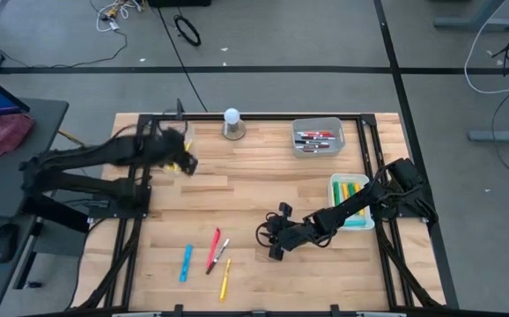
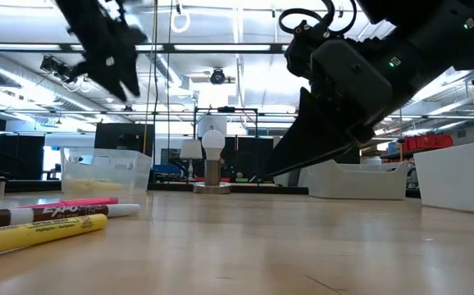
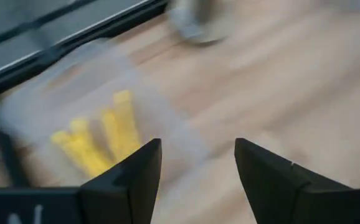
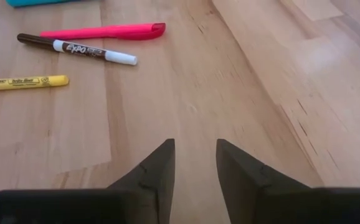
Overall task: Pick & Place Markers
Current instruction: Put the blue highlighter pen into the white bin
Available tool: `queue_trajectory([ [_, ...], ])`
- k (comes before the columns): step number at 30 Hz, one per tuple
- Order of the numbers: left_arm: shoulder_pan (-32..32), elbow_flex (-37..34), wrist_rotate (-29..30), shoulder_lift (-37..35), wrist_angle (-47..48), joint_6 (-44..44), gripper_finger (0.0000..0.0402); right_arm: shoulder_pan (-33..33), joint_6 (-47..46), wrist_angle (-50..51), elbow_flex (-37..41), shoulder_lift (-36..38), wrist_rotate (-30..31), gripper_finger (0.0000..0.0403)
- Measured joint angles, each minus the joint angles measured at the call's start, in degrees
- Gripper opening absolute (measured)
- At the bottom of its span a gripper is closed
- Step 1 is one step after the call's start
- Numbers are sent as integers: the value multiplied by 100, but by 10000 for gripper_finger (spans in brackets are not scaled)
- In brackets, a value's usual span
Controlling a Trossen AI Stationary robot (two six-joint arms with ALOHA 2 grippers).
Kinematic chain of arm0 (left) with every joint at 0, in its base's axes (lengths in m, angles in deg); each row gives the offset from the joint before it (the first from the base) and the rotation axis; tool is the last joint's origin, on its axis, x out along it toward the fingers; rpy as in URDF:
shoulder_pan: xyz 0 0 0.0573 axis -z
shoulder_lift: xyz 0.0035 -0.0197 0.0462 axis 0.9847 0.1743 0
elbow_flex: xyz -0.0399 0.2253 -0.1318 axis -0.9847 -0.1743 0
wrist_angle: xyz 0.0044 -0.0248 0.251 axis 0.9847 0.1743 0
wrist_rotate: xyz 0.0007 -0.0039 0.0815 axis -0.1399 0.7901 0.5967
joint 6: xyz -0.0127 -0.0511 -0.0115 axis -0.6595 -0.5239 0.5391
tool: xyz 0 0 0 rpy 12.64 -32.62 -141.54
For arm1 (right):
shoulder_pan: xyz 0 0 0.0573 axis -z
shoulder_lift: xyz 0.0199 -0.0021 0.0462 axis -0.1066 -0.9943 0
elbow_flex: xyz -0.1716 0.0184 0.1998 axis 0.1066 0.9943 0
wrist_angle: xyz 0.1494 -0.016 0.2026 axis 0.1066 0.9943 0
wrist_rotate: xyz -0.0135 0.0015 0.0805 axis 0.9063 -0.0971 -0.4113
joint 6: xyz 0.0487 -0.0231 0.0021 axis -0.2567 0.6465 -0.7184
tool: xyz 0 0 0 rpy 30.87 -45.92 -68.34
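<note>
My left gripper (image 3: 198,168) stands open in the air at the table's far left, above a clear bin (image 3: 30,106) where yellow markers (image 3: 99,140) lie; in the high view it shows over the same yellow markers (image 1: 177,165). My right gripper (image 4: 195,162) is open low over the bare wood near the table's middle front (image 1: 270,242), with nothing between its fingers. Beyond its fingertips several markers lie flat on the table: a pink one (image 4: 105,31), a dark-and-white one (image 4: 74,50), a yellow one (image 4: 21,82) and a blue one (image 1: 185,262).
A grey tray (image 1: 318,123) at the far right holds red and dark markers. A white tray (image 1: 334,189) at the right edge holds green and yellow ones. A white round-topped knob on a grey base (image 1: 232,123) stands at the far middle. Black frame rails run along the table's sides.
</note>
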Motion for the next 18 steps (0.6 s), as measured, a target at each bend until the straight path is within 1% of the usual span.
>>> queue_trajectory([
  [2,916,1,308,-203,-56,-338,206,0,0,-36,0,0,1,117],
  [6,3058,-1,1479,-206,-149,-1248,197,0,0,-132,0,0,0,117],
  [9,4602,-1,2212,145,-479,-1850,191,0,0,-203,0,-2,1,117],
  [11,5466,-3,2489,494,-772,-2088,187,0,0,-222,0,-2,0,117],
  [12,5811,-2,2554,694,-982,-2172,185,0,0,-221,0,-2,0,117],
  [14,6394,-1,2498,1126,-1210,-2460,180,0,20,-222,0,-2,1,117],
  [16,6804,-3,2232,1522,-1276,-2923,176,0,44,-224,0,-2,2,117],
  [18,7067,-3,1765,1917,-1215,-3478,173,0,44,-236,0,-2,1,117],
])
